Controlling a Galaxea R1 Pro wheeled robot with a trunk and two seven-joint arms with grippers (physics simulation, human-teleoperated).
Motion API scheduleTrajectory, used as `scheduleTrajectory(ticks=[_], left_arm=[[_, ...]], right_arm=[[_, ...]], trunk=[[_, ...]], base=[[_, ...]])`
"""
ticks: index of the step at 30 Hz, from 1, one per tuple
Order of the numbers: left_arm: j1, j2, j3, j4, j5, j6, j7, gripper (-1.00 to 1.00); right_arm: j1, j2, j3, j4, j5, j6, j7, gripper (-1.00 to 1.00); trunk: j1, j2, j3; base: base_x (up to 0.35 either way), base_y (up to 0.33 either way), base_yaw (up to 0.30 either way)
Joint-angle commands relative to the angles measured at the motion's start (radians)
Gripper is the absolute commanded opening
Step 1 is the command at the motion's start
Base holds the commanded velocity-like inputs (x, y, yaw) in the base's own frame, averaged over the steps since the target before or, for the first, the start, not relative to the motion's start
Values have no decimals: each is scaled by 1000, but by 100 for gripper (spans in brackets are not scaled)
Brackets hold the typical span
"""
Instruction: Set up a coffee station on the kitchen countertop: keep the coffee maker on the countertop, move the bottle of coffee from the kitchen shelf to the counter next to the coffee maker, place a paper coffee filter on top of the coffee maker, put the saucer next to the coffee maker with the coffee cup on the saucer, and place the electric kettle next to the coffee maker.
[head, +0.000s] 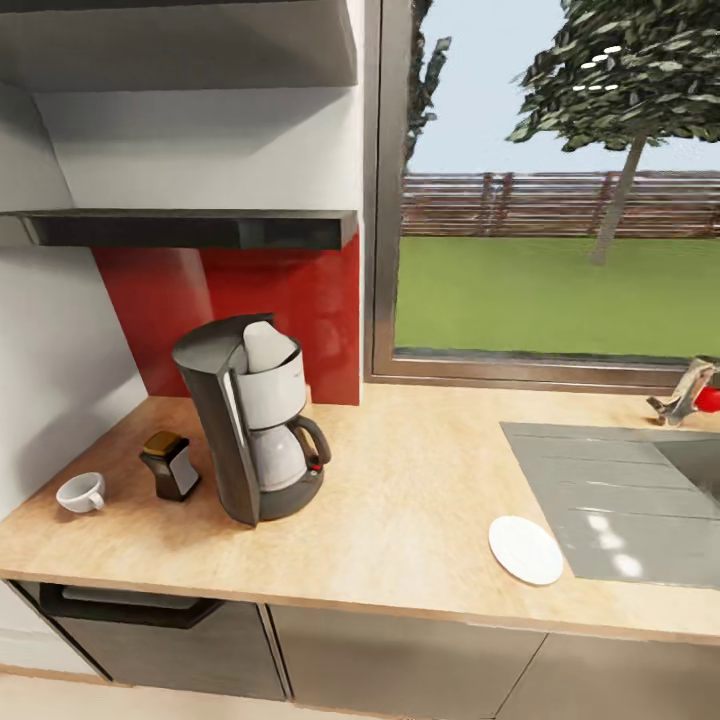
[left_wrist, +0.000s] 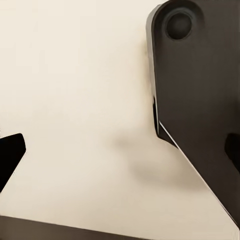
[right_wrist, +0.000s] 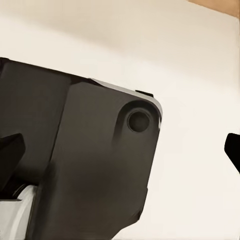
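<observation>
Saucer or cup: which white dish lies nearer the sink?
The saucer, flat beside the sink; the cup sits far left, beyond the coffee maker.

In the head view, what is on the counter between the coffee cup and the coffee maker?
The bottle of coffee stands there, between the coffee cup and the coffee maker, on the countertop. The head view shows it.

We see bright, even daylight from the window (head: 550, 200); soft shadows beneath the coffee maker (head: 255, 420); wrist views slightly blurred.
</observation>
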Motion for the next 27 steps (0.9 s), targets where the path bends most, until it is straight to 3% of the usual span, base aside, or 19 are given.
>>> scheduleTrajectory(ticks=[1,4,10,27], left_arm=[[0,1,-9,-2,11,-2,6,100],[0,0,-9,-2,11,-5,5,100],[0,-3,-9,-2,11,-8,4,100],[0,-4,-8,-2,12,-10,4,100]], right_arm=[[0,0,5,-1,0,0,-2,100],[0,2,4,-1,-2,0,-2,100],[0,31,2,-2,-3,0,-2,100],[0,35,4,2,-1,0,-2,100]], trunk=[[1,-2,-2],[1,-2,-2],[1,-2,0],[1,-2,13]], base=[[0,-71,-297],[0,-27,-299],[0,-4,-300],[0,0,-290]])
